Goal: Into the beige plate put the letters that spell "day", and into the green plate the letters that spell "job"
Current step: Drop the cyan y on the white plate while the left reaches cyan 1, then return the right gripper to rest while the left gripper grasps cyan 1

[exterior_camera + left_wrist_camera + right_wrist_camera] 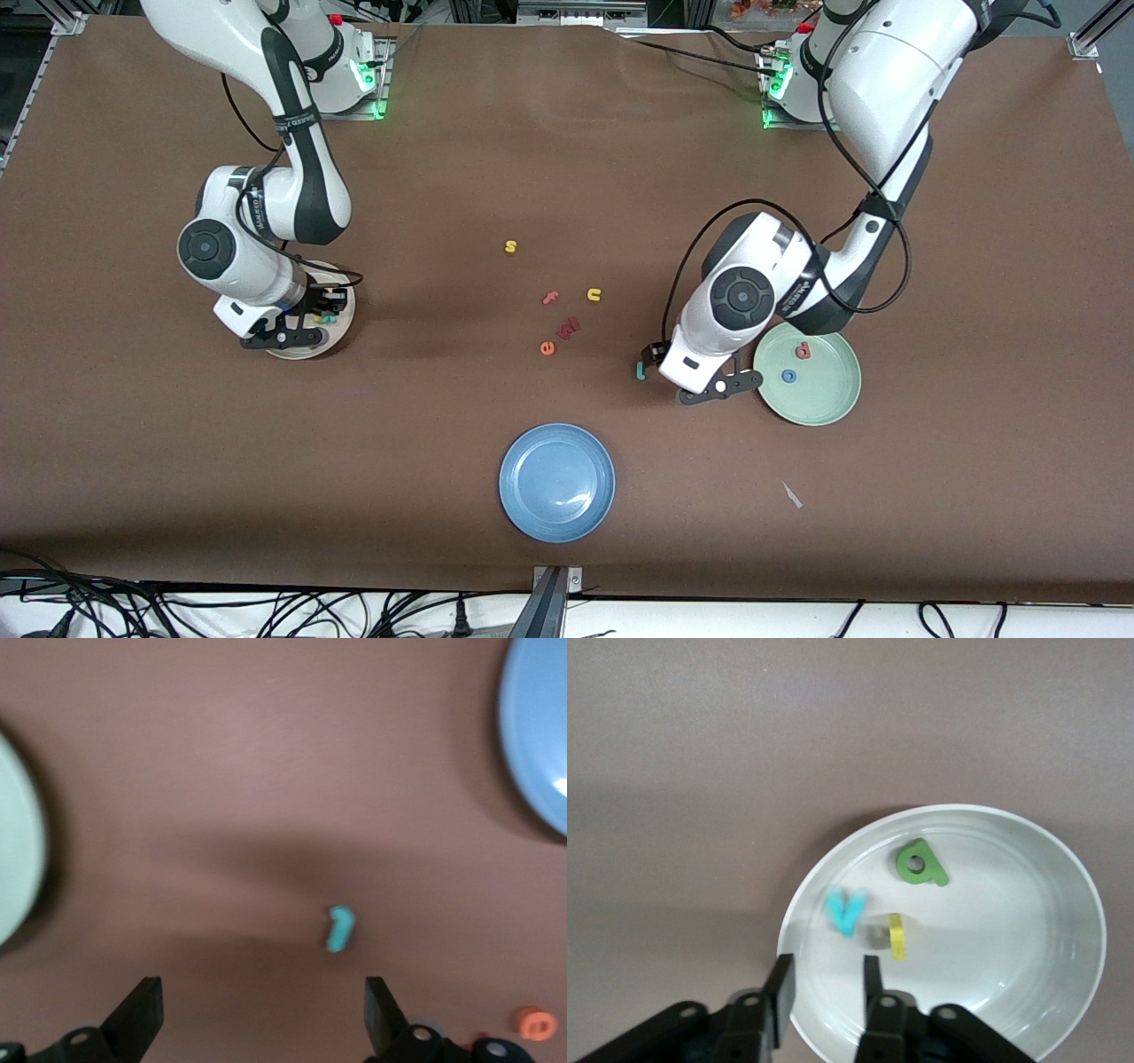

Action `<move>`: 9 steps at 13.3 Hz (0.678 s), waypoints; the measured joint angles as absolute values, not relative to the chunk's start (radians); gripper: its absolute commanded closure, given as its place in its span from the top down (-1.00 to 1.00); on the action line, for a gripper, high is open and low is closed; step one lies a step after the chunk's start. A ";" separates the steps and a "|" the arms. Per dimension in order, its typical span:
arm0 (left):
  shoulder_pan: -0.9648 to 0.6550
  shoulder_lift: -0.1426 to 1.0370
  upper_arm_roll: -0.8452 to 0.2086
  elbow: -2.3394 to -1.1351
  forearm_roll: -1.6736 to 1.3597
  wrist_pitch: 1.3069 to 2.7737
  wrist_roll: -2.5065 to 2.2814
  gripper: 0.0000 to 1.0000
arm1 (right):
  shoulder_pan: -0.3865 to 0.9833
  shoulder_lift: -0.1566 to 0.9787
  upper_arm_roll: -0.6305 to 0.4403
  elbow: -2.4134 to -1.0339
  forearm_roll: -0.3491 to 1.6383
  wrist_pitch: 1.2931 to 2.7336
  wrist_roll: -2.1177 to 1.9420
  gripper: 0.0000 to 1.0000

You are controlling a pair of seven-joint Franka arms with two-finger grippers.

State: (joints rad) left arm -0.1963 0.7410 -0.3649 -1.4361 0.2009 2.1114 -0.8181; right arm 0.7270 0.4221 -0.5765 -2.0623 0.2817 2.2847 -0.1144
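Observation:
The beige plate (341,326) (1028,948) lies toward the right arm's end of the table. In it are the dark green "d" (920,863), the teal "y" (845,912) and the yellow "a" (897,936). My right gripper (329,313) (826,990) hangs just above the plate's rim, open, with nothing between its fingers. The green plate (833,399) (13,859) holds the red "b" (803,351) and the blue "o" (788,376). The teal "j" (640,370) (339,928) lies on the table beside that plate. My left gripper (654,354) (261,1019) hovers over the "j", wide open and empty.
A blue plate (557,481) (540,735) sits nearest the front camera. Loose letters lie mid-table: a yellow "s" (510,247), a yellow "u" (594,294), a pink "f" (550,299), a dark pink letter (568,329) and an orange "e" (547,348) (536,1023). A white scrap (791,494) lies nearer the front camera than the green plate.

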 measured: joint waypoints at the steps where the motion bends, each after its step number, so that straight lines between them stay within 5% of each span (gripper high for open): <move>1: -0.200 0.750 -0.365 -1.435 0.201 2.134 -0.786 1.00 | 0.728 0.422 -0.574 -2.048 0.282 2.259 -0.113 1.00; 9: -0.259 0.837 -0.365 -1.434 0.430 2.249 -0.645 1.00 | 0.750 0.421 -0.533 -1.852 0.289 1.984 0.097 1.00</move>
State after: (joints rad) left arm -0.2593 0.8372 -0.3646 -1.4344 0.4301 2.2492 -0.6446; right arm 0.7500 0.4214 -0.5330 -1.8525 0.2894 1.9840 0.0970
